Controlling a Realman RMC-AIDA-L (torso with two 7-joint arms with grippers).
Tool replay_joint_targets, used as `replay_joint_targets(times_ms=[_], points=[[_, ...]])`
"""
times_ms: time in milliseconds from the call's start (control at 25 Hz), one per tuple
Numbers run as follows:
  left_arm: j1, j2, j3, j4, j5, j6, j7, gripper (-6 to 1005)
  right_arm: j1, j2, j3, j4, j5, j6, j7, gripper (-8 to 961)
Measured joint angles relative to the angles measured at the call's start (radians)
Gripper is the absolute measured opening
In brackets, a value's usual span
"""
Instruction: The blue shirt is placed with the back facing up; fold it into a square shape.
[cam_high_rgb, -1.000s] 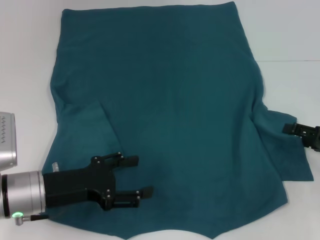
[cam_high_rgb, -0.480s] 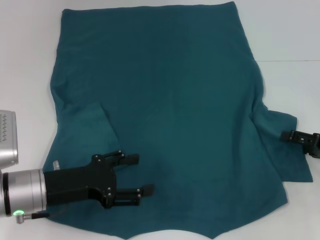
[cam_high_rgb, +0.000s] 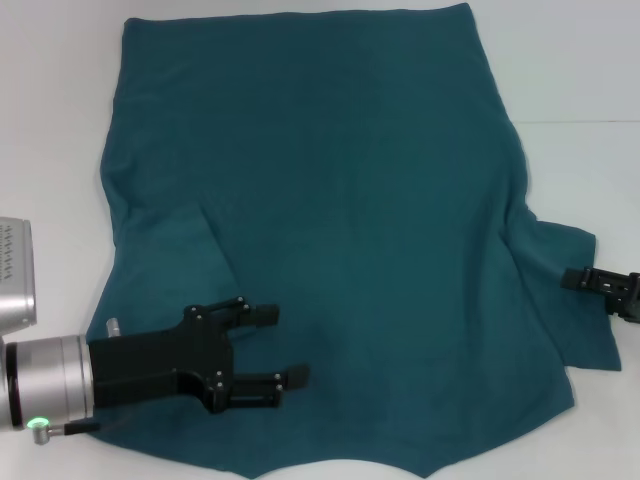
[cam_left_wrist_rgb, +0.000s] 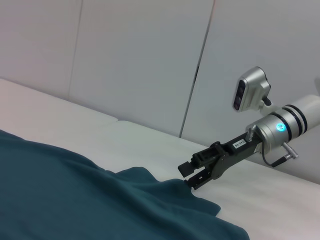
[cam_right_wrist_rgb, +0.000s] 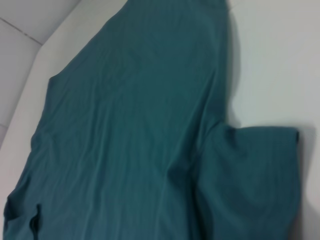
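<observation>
Shirt fabric, the blue shirt (cam_high_rgb: 330, 230), lies spread flat, covering the white bench (cam_high_rgb: 60, 90). Above its near left sleeve hovers the left tool (cam_high_rgb: 275, 346), jaws spread and empty. At the right sleeve's edge the right tool (cam_high_rgb: 585, 279) reaches in low, its jaws parted.

- The head view is bright and even; the light seems to come from above, and the white table (cam_high_rgb: 60, 120) is nearly washed out, with almost no texture.
- The blue shirt (cam_high_rgb: 330, 200) shows only soft, faint shading along its folds, and a thin shadow lies under its edges.
- The left gripper (cam_high_rgb: 285, 345) throws a weak shadow on the fabric just beside it.
- A small green lamp glows on the left arm, without glare.
- The left wrist view is dimmer and greyer; the wall (cam_left_wrist_rgb: 140, 60) is evenly lit, and the right gripper (cam_left_wrist_rgb: 187, 176) is fairly sharp.
- The right wrist view is soft, perhaps out of focus, with a pale table and a blurred shadow beside the sleeve.
</observation>
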Motion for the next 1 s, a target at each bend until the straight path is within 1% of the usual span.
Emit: replay_joint_targets(times_ms=[200,960,1000], points=[[-0.001,0.000,0.000,0.000,-0.001,0.000,0.000,887,-0.003,0.000,0.000,0.002,-0.002,0.021,-0.002,821],[-0.007,0.000,-0.001,0.001,-0.005,-0.002,-0.002,887,-0.010,0.001,0.005,0.003,-0.003,0.003,-0.009,800],[-0.007,0.000,-0.002,0.001,-0.005,-0.002,-0.002,887,-0.010,0.001,0.002,0.003,-0.003,0.003,-0.008,753]])
